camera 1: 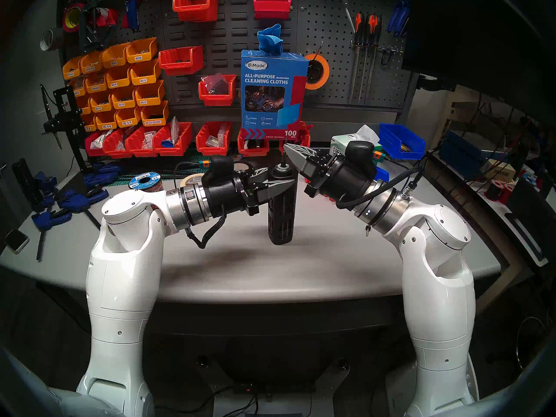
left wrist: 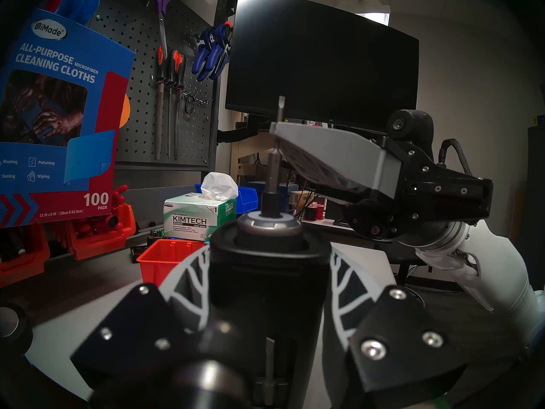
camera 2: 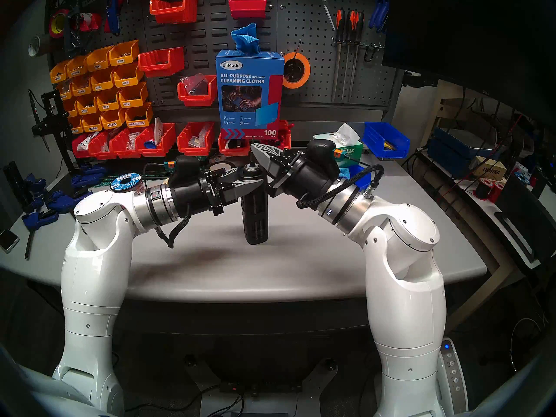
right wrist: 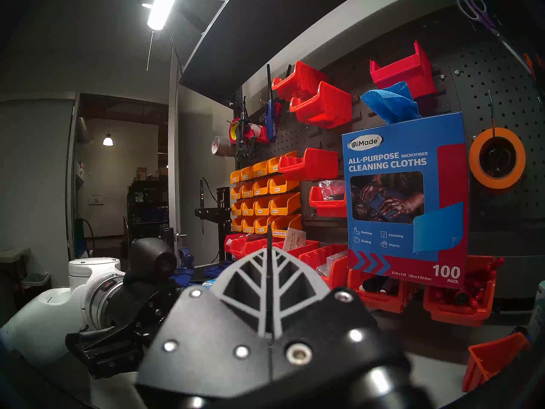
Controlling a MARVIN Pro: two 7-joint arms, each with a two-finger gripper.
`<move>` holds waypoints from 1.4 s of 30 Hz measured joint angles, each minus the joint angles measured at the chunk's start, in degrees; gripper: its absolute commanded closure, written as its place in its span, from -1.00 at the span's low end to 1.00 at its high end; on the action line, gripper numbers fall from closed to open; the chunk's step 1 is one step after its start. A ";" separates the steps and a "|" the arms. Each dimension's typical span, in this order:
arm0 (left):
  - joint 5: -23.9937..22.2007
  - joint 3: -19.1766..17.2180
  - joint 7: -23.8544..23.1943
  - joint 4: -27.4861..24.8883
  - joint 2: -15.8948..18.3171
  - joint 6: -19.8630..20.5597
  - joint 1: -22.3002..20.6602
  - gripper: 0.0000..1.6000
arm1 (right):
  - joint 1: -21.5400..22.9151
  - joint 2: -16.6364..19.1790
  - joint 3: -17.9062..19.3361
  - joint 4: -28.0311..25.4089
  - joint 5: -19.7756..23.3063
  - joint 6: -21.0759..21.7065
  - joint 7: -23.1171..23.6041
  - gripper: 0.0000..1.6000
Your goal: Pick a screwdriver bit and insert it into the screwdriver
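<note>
We see the screwdriver (camera 1: 281,205), a thick black cylinder with long vertical slots, standing upright with its base on the grey worktop (camera 1: 301,266) between the two arms. The left gripper (camera 1: 284,183) reaches in level from the left, and its fingers (left wrist: 188,278) are clamped on the upper body of the screwdriver, just below the silver-ringed socket (left wrist: 268,222).

The screwdriver bit (left wrist: 275,163) stands upright in that socket (its flat tip points up, its lower end sits in the black collar). In the left wrist view the bit crosses the tip of the right gripper (left wrist: 275,134). We read the right fingers (left wrist: 333,151) as pressed together; in the right wrist view a thin dark rod (right wrist: 269,269) runs along the seam between them. Whether they pinch the bit or merely rest against it, we cannot tell.

The right gripper comes in from the right, tilted slightly upward, with its tip just above the socket.

Behind the screwdriver, a blue box of cleaning cloths (camera 1: 273,97) stands on red bins (camera 1: 168,139) against the pegboard (camera 1: 331,46). A Kimtech tissue box (left wrist: 200,216) and a blue bin (camera 1: 401,141) lie behind the right arm. A small red tray (left wrist: 168,258) sits on the worktop near the screwdriver. Blue clamps (camera 1: 60,193) lie at the far left edge.
</note>
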 measured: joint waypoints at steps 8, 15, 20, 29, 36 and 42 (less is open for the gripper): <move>-0.15 0.03 -0.06 -0.11 0.12 0.01 0.12 1.00 | 0.03 0.70 0.19 -0.13 -0.22 1.02 0.88 1.00; -0.48 0.03 -0.54 -0.07 0.50 0.01 0.17 1.00 | 0.60 1.96 1.72 -0.12 1.03 3.01 2.99 1.00; -0.71 0.03 -0.92 0.16 0.81 0.01 0.17 1.00 | 1.17 2.72 2.53 0.11 1.67 3.93 4.30 1.00; -1.04 0.12 -1.33 0.39 1.22 0.08 0.10 1.00 | 2.88 4.06 2.93 1.05 2.30 4.54 6.91 1.00; -1.23 0.21 -1.41 0.38 1.42 0.10 0.10 1.00 | 5.07 5.04 2.90 1.92 2.37 4.64 8.47 1.00; -1.38 0.31 -1.45 0.34 1.57 0.10 0.11 1.00 | 6.67 5.80 2.82 2.52 2.47 5.34 9.64 1.00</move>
